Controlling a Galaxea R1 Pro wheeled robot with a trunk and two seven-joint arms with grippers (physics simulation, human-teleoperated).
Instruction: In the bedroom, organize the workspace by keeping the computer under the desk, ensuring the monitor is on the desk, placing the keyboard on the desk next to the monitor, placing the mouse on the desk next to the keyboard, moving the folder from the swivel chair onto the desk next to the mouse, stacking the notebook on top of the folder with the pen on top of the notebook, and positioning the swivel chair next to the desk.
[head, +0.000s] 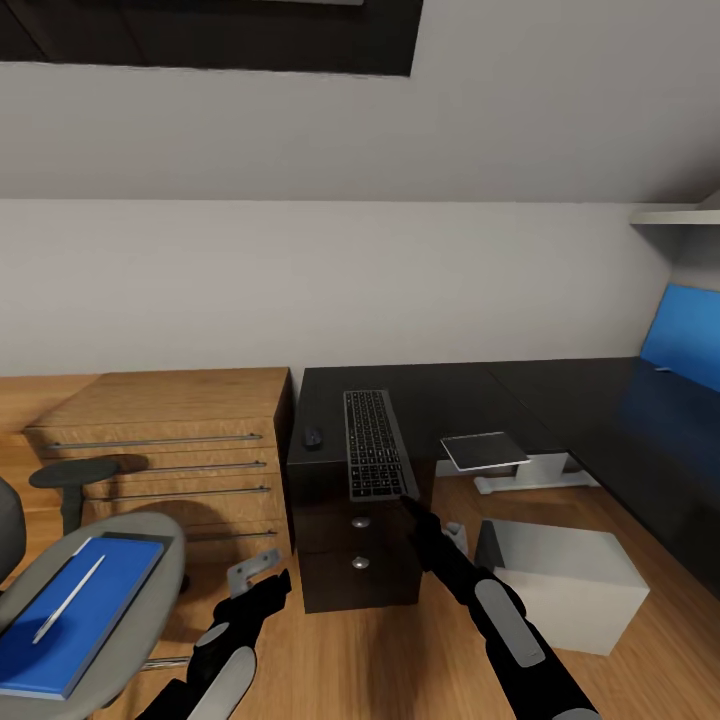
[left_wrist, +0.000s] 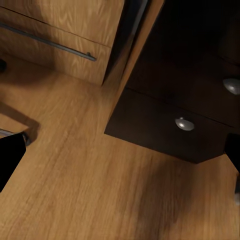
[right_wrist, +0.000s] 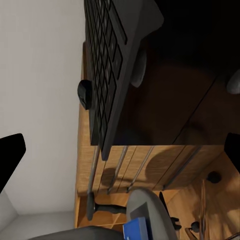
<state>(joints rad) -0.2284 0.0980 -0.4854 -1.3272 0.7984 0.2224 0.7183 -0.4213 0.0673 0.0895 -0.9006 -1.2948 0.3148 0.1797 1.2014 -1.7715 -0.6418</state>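
Wood flooring and a plain white wall frame a black drawer cabinet (head: 358, 560). We find the keyboard (head: 375, 442) lying lengthwise on the cabinet's top, its near end overhanging the front edge; a small dark mouse (head: 313, 436) sits apart beside it. The right gripper (head: 408, 500) is just below that overhanging end, jaws apparently spread in the wrist view. The left gripper (head: 272, 585) hangs low; we cannot tell its jaws' state. We judge the keyboard light, rigid and thin; hold it across the short overhanging end, with a firm pinch against slipping.
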